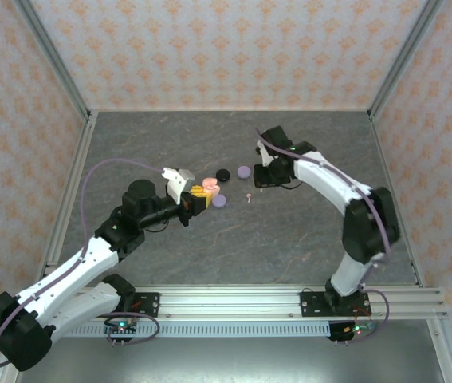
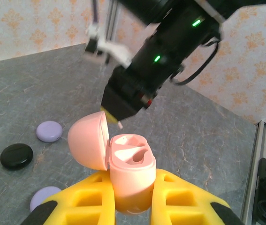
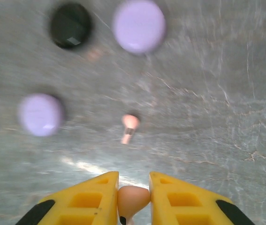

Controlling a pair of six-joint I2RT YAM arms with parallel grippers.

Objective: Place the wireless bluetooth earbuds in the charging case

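A pink earbud is pinched between the yellow fingers of the right gripper. The gap between them is narrow, only as wide as the bud. The rounded body sits between the pads and a dark tip shows at its lower edge. In the left wrist view the bud's pale stem pokes out below the right gripper.

A second pink earbud lies loose on the grey table, ahead of the right fingertips and apart from them. In the top view it lies between the two grippers.

The pink charging case is clamped by its lower body between the left gripper's yellow fingers. These close on either side of it. Its lid is swung open to the left on its hinge, and two moulded wells show in the top of the body. In the top view the case lies well left of the right gripper.

A near lavender disc lies just beside the case. Farther back sit a black disc and a far lavender disc, side by side but apart.
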